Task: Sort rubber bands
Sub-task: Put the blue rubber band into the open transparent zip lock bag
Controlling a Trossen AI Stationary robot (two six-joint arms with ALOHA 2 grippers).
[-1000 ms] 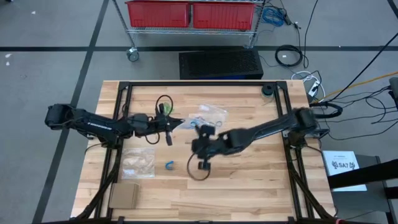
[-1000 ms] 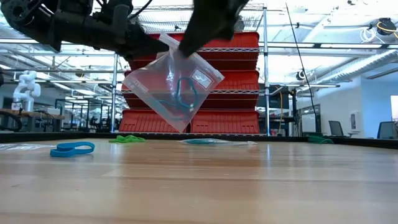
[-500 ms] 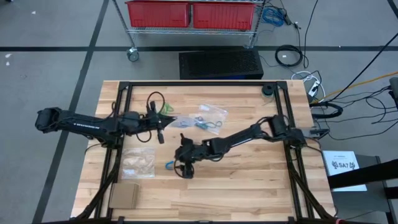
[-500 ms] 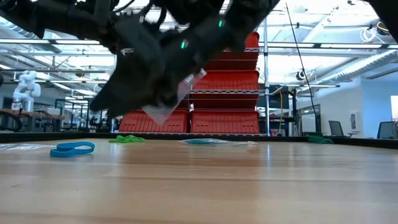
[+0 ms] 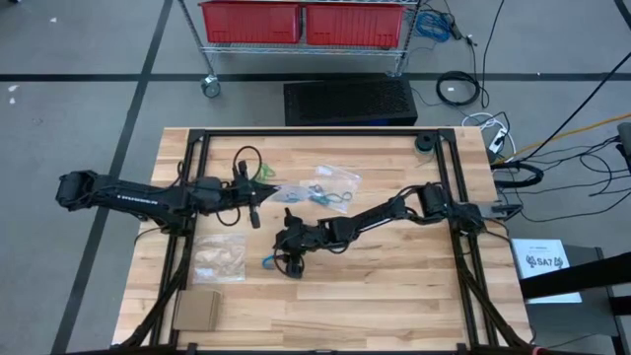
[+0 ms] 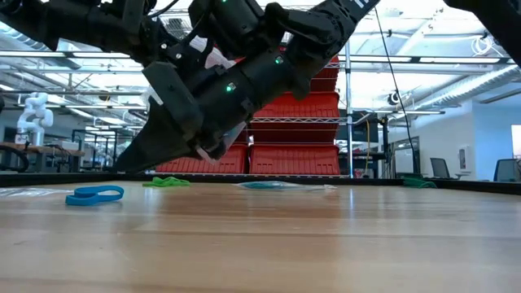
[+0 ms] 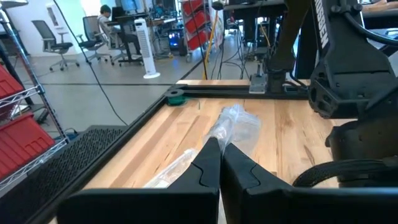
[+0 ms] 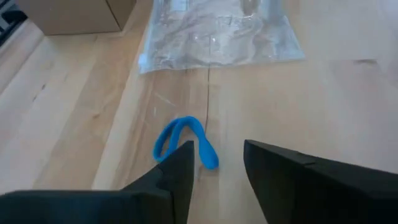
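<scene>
A bright blue rubber band [image 8: 182,140] lies flat on the wooden table [image 5: 394,286], also seen in the high view [image 5: 268,261] and the low view [image 6: 94,194]. My right gripper [image 8: 217,160] is open, slanting down over it, one finger right at the band's loop; I cannot tell if it touches. My left gripper [image 7: 219,155], left of centre [image 5: 258,194], is shut on a clear plastic bag [image 7: 233,127]. Green bands [image 5: 264,174] lie behind it. A second clear bag [image 5: 332,183] with teal bands lies flat at the centre. My left gripper pinches one edge of the clear bag [image 7: 217,140] between its two shut fingers, coming level from the table's left. The bag sticks out past the fingertips toward the table's right [image 5: 288,192]. In the low view it shows above the table top [image 6: 234,132], partly hidden by the right arm.
A third clear bag [image 5: 219,256] lies near the left, just beyond the blue band [image 8: 217,31]. A cardboard box [image 5: 195,310] sits at the near left corner. Black frame rails [image 5: 325,131] border the table. Bare wood spreads to the near right.
My right gripper has dropped from beside the held bag and gone toward the table's near left, tipping downward, and now stands low over the blue band. My left gripper has drawn back a little toward the left edge, the bag still in it.
</scene>
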